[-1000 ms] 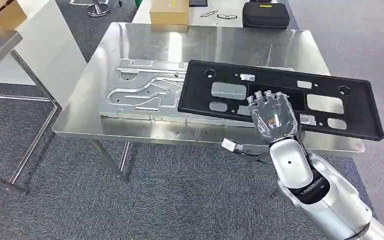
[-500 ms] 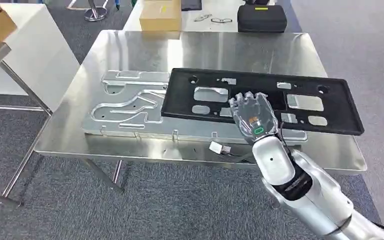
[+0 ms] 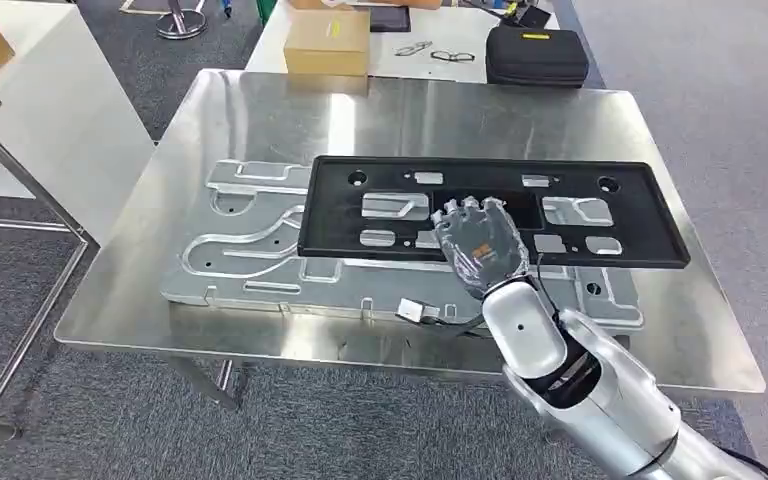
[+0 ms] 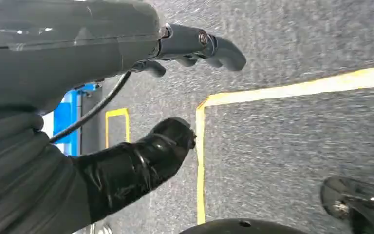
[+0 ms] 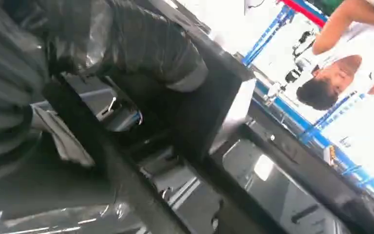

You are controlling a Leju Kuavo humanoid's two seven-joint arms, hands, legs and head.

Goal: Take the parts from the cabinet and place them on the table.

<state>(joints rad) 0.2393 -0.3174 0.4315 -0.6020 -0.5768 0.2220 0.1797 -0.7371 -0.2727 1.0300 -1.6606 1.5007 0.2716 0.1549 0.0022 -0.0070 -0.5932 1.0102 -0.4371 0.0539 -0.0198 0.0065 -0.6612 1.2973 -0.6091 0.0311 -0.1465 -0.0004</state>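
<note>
Black panel (image 3: 600, 205) levelled since earlier, right hand (image 3: 480, 247) gripping its near edge

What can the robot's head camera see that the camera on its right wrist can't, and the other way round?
Head view alone: the whole steel table, the silver metal plate lying on it, a cardboard box, a black case and glasses on a table behind.

Right wrist view alone: a person beyond the table, with blue framework nearby.

Both: the right hand gripping the black panel at its near edge.
</note>
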